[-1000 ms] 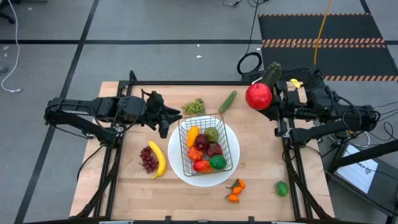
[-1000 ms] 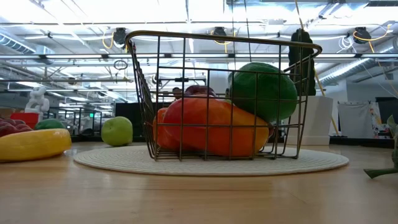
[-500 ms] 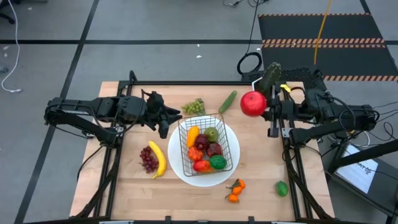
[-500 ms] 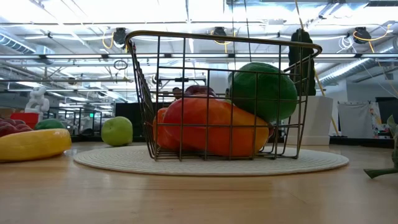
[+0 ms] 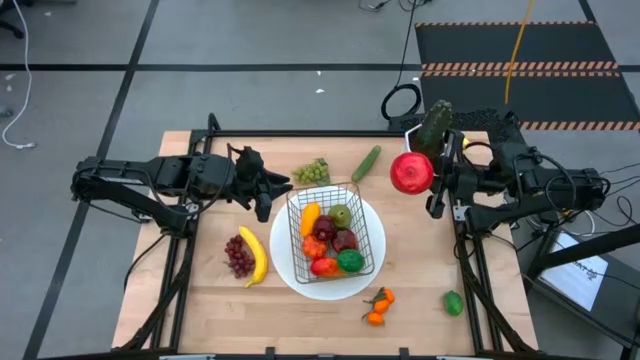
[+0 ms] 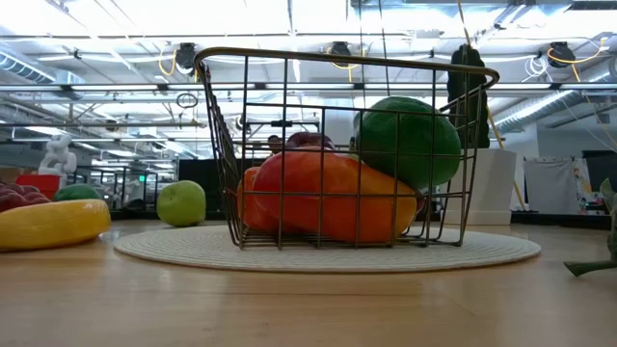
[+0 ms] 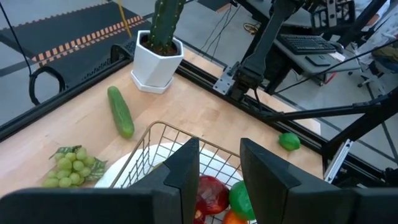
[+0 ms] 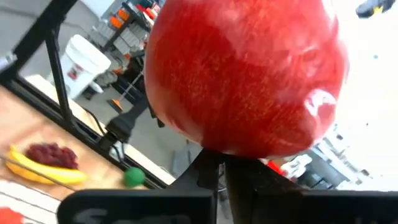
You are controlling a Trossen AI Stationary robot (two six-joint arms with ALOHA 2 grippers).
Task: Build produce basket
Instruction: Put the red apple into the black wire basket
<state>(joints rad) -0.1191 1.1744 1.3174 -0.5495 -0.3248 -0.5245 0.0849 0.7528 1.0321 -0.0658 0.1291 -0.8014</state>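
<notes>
The wire basket [image 5: 337,236] sits on the round white plate [image 5: 290,268] at mid-table, already holding peppers, a pear and other produce. The red apple [image 5: 411,172] hangs above the table's far right part, beside the potted cactus [image 5: 434,124], clamped at its base by the right gripper [image 5: 428,184], whose fingers are pinched tight. The basket lies toward the table's centre from that gripper. The left gripper [image 7: 214,171] waits at the basket's rim, slightly parted, holding nothing.
</notes>
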